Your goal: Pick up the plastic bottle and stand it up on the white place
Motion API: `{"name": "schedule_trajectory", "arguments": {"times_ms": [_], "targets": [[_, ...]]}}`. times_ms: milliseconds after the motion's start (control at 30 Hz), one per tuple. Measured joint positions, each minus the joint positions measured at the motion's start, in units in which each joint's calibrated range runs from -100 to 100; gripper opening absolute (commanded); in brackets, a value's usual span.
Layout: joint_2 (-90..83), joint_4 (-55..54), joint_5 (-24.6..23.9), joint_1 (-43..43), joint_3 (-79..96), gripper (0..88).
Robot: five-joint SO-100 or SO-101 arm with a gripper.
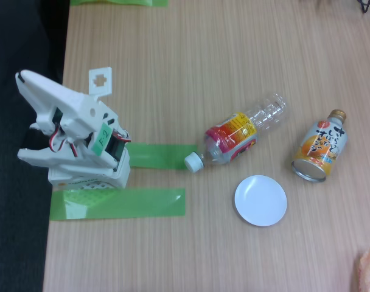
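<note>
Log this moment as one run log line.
arm raised over base | plastic bottle lying down, untouched | white plate bare | orange can beside

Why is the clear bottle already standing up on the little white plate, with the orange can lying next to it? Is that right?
Not quite. The fixed view shows the plastic bottle lying on its side on the table, beside the white plate, not standing on it. The orange can does lie nearby.

White plastic five-joint arm (72, 137) raised high over own base at left of fixed view. White two-finger gripper (27, 81) points toward upper left; open or closed state unreadable.
</note>
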Motion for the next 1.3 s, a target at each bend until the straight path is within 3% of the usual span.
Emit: {"name": "schedule_trajectory", "arguments": {"times_ms": [167,600,867,1133,1300], "targets": [[0.00,20.82,0.11,0.00,-11.84,1.8],[0.34,88.70,0.32,0.00,-47.99,1.6],[17.34,103.99,0.32,0.00,-72.48,3.1],[44.87,123.62,0.32,0.00,-101.31,23.9],[57.83,140.19,0.21,0.00,-108.81,28.0]]}}
